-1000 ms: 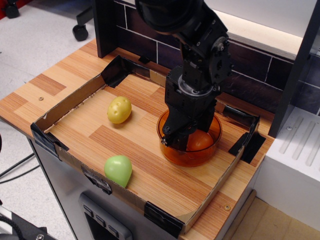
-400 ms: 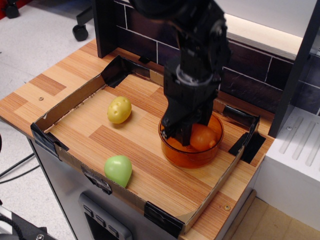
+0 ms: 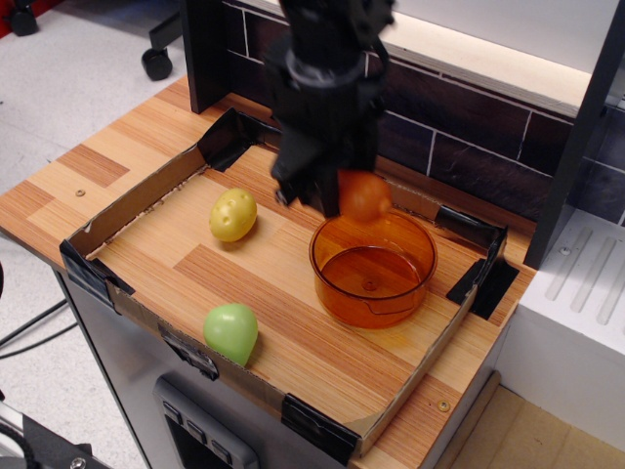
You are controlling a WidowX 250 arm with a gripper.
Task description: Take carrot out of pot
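Observation.image is showing the carrot (image 3: 364, 196) hanging in the air above the pot's (image 3: 374, 270) far rim, with the gripper (image 3: 337, 200) clenching it. Yellow potato (image 3: 232, 215) and green toy (image 3: 231, 332) are lying left of the pot.

A black gripper (image 3: 342, 200) is showing against the striped light-wood table (image 3: 117, 156), with an orange carrot (image 3: 364, 196) at its 3 o'clock, a see-through orange pot (image 3: 373, 271) at 5, a dimpled yellow potato (image 3: 232, 214) at 9 and a green toy (image 3: 231, 332) at 7.
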